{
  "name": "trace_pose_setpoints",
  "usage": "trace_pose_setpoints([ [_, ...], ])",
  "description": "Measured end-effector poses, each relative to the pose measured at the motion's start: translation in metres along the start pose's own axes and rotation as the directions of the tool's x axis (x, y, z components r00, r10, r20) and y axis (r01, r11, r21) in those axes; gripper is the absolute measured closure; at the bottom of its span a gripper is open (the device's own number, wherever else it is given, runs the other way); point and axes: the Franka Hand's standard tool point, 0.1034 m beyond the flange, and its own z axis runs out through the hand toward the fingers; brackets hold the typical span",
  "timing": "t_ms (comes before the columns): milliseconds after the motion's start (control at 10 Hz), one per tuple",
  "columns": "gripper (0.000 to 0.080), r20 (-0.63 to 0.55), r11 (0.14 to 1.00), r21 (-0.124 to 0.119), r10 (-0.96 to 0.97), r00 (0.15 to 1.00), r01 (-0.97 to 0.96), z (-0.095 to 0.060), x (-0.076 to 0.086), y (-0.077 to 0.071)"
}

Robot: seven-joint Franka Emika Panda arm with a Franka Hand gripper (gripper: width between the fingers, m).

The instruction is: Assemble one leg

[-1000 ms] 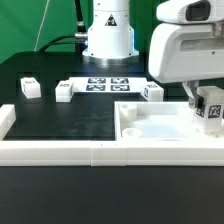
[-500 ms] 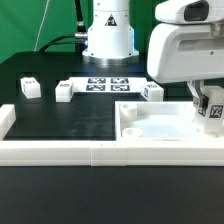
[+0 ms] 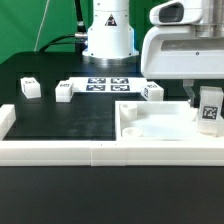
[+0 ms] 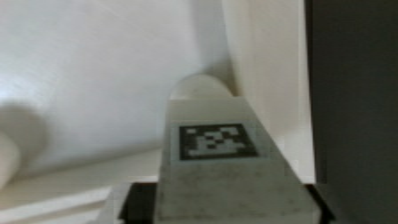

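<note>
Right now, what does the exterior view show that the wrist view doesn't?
Only exterior: three loose legs, the marker board, the arm's base, and the gripper over the body. Only wrist: the held leg's tag close up. Both: the held leg and part of the body.

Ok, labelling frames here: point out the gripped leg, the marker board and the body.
leg (image 3: 209,110), exterior view, on its tag.
marker board (image 3: 107,84), exterior view, on its centre.
body (image 3: 160,130), exterior view, on its bare recess floor.
</note>
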Motion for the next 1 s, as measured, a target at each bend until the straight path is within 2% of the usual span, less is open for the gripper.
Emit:
trace_pose_setpoints([
  [200, 0.0505, -0.008, 0.959, 0.001, 0.283, 0.959, -0.283, 0.0, 0.001, 0.0014],
  [400, 0.0505, -0.003, 0.854, 0.007, 0.521, 0.854, -0.521, 0.0003, 0.0005, 0.0025],
  [700, 0.0505, 0.007, 0.639, 0.005, 0.769, 0.639, -0.769, 0.001, -0.0019, 0.0015],
  [900, 0.0505, 0.033, 0.46, 0.005, 0.888, 0.46, -0.888, 0.0016, -0.0031, 0.0002],
  [1000, 0.0505, 0.036, 0.423, 0.004, 0.906, 0.422, -0.906, 0.0018, -0.0033, -0.0003],
])
